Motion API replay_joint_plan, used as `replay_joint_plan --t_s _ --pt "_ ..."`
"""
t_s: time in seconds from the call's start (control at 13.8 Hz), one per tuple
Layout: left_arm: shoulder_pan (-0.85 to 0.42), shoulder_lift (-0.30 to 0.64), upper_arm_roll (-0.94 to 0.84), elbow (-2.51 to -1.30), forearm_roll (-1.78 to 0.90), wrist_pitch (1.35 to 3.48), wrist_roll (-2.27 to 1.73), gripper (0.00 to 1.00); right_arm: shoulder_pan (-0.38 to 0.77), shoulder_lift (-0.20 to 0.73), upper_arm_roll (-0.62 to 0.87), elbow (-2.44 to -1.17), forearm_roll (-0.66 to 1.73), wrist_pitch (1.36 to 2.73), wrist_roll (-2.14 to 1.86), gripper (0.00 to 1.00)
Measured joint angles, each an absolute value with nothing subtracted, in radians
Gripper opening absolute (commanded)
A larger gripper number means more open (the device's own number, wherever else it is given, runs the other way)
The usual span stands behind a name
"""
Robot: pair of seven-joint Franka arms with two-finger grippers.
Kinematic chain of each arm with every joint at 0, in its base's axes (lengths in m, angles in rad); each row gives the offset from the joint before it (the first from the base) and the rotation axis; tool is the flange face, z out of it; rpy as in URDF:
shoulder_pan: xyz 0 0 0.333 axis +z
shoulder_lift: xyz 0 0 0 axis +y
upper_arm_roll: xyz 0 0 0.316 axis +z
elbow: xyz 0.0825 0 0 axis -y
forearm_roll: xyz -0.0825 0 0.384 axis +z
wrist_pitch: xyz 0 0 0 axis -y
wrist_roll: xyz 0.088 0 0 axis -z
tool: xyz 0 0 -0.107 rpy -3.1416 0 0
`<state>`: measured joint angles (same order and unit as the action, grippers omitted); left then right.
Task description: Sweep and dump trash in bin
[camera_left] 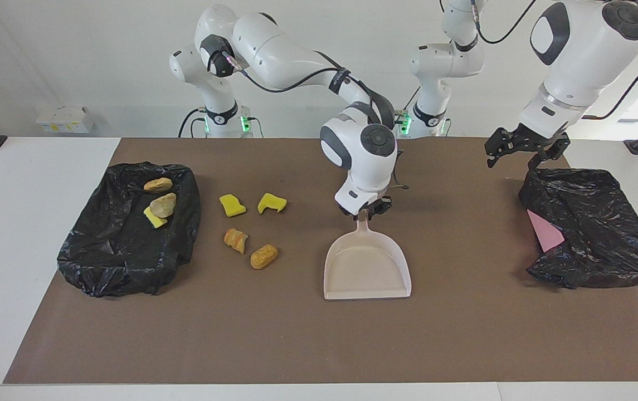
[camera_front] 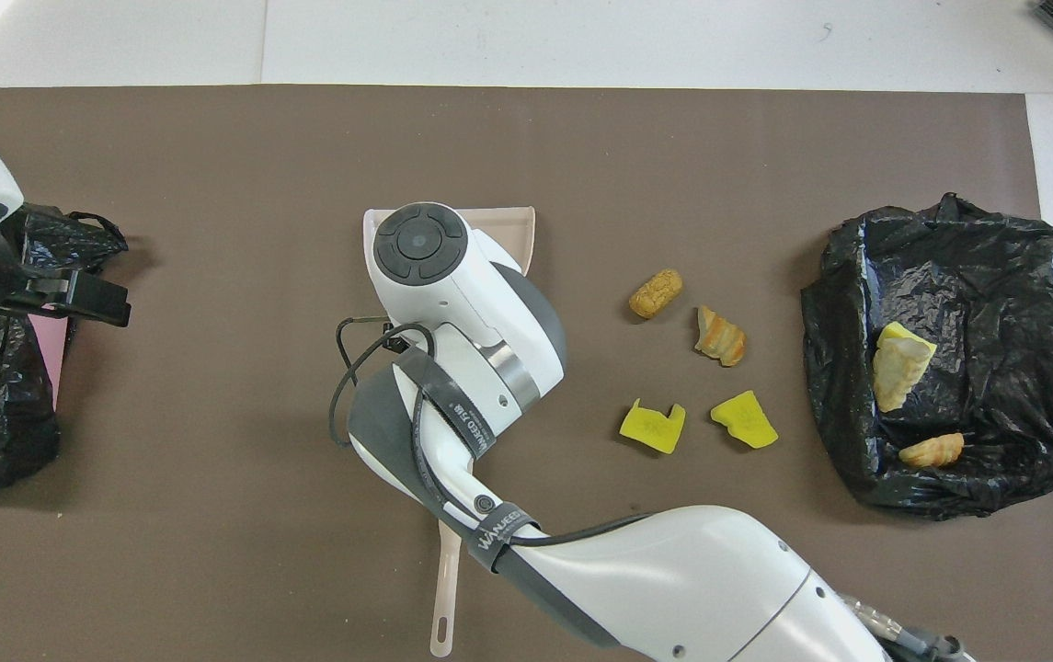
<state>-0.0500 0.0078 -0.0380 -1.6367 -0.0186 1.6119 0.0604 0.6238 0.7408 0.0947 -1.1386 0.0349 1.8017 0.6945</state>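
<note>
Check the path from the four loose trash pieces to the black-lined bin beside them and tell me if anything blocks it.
Nothing visible blocks it. The four loose pieces lie on bare mat beside the bin; the dustpan under the right gripper lies toward the left arm's end.

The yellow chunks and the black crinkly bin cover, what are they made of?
The two yellow chunks on the brown mat look like soft sponge foam: matte, with torn, uneven edges. The black crinkly bin cover looks like thin plastic bag film: it wrinkles and catches shiny glints.
</note>
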Motion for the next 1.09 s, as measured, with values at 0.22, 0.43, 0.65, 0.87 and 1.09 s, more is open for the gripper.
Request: replay_joint_plan --t_s 0.22,0.43,0.65,0.87,1.09 --pt "-0.050 0.008 -0.038 -1.637 -0.019 1.612 0.060 1.00 0.626 0.699 0.098 -1.139 0.036 1.775 0.695 0.62" --pt "-0.063 0.009 -0.040 -1.640 -0.020 1.616 0.060 1.00 0.629 0.616 0.133 -1.190 0.040 1.721 0.745 0.63" --pt "-0.101 0.019 -0.043 -1.651 -0.020 1.651 0.054 1.00 0.683 0.525 0.148 -1.329 0.041 1.715 0.859 0.71" --pt "-0.159 0.039 -0.045 -1.681 -0.020 1.725 -0.003 1.00 0.744 0.443 0.148 -1.474 0.048 1.721 0.919 0.72" --pt "-0.238 0.093 -0.046 -1.698 -0.020 1.806 -0.088 1.00 0.780 0.347 0.148 -1.675 0.140 1.866 0.962 0.71"
